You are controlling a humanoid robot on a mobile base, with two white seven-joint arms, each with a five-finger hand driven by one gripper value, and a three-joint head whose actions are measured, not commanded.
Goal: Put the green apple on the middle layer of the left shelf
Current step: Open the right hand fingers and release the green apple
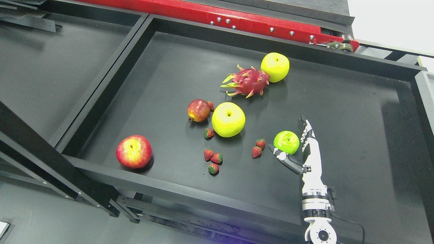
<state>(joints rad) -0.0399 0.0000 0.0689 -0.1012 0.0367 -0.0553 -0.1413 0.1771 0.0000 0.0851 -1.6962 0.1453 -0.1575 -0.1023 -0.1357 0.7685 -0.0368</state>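
Note:
A small green apple [286, 142] lies on the black floor of the right-hand shelf tray [356, 112]. My right arm comes up from the bottom right edge. Its hand [287, 135] is at the apple, with the straight fingers [306, 133] along the apple's right side and the thumb [283, 157] just below it. The fingers are spread and not curled round the fruit. The apple rests on the tray. My left arm is out of the picture.
In the same tray lie two larger yellow-green apples [228, 119] [275, 66], a dragon fruit [247, 82], a red pomegranate-like fruit [198, 110], a red apple [134, 151] and several strawberries [213, 158]. A second black shelf bay [51, 67] lies left. A red bar [217, 17] runs behind.

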